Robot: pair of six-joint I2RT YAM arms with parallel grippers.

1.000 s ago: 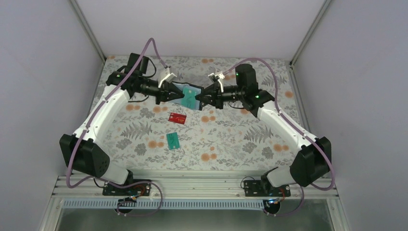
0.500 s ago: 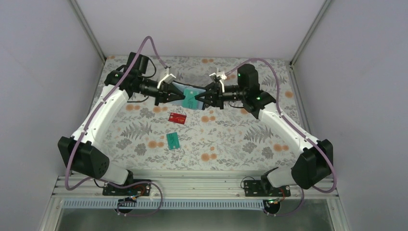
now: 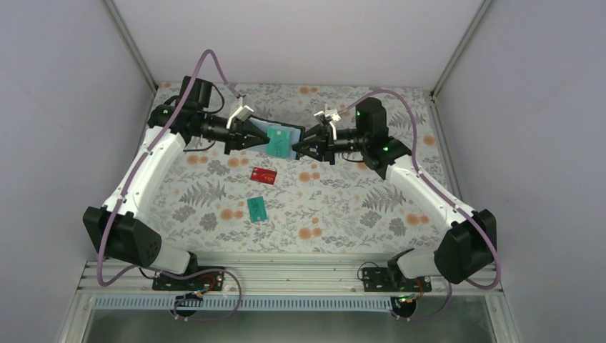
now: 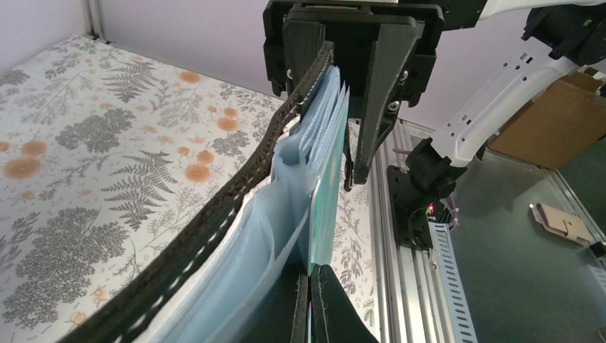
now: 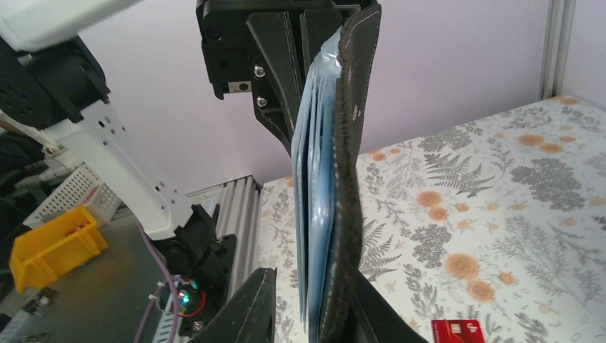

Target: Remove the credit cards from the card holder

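The black card holder [image 3: 291, 134] hangs open in the air over the far middle of the table, its blue inner pockets showing [image 4: 286, 186] [image 5: 346, 143]. My left gripper [image 3: 259, 139] [image 4: 312, 282] is shut on the edge of a teal card [image 3: 279, 145] [image 4: 326, 207] that sticks partly out of a pocket. My right gripper [image 3: 304, 146] [image 5: 307, 286] is part open around the holder's other end, with the black cover against one finger. A red card [image 3: 264, 175] [image 5: 461, 331] and a second teal card [image 3: 257, 208] lie flat on the table. The blue card is hidden.
The floral tablecloth [image 3: 357, 207] covers the table, with grey walls on three sides. An aluminium rail [image 3: 286, 275] runs along the near edge by the arm bases. A yellow bin [image 5: 53, 246] and a cardboard box [image 4: 550, 125] sit beyond the table.
My left gripper has drawn back to the left with the teal card. My right gripper has shifted slightly right, so the two grippers stand farther apart. The cards on the table have not moved.
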